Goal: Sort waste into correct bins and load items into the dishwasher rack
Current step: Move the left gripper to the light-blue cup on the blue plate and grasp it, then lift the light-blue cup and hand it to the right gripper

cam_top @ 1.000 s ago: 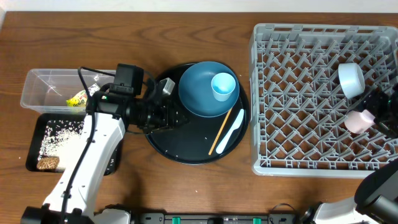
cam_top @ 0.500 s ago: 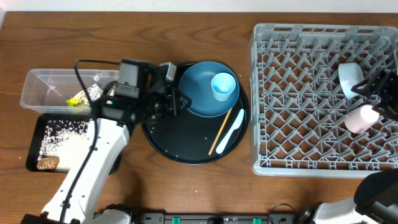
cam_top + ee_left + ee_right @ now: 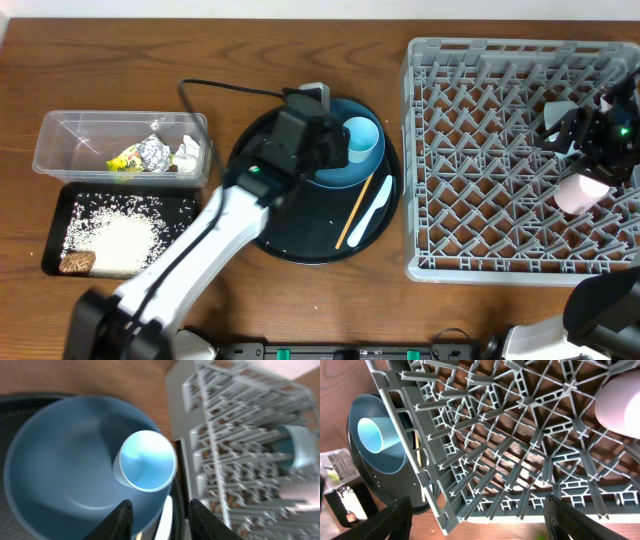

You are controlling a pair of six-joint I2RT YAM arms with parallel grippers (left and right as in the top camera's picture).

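**Over the round black tray: left tool arrives at the light blue cup**

Above the round black tray [image 3: 300, 238], the left tool [image 3: 160, 506] has swung across from the tray's left edge within the last second. It now hovers with its fingers apart over the light blue cup [image 3: 360, 138], which stands on the dark blue plate [image 3: 345, 172]. This suggests waste sorting is finished and rack loading is resuming.

Right of the tray, the right tool [image 3: 476, 505], fingers apart and empty, has shifted over the dishwasher rack [image 3: 480, 180].

- Cups: two. The pink cup [image 3: 580, 190] is in the rack.
- One plate, one wooden chopstick [image 3: 352, 212] and one white spoon [image 3: 378, 205] are on the tray.
- One white bowl [image 3: 556, 112] is in the rack, partly hidden.
- Two bins sit left of the tray: the clear tub [image 3: 60, 150] and the shallow black tray [image 3: 55, 225].
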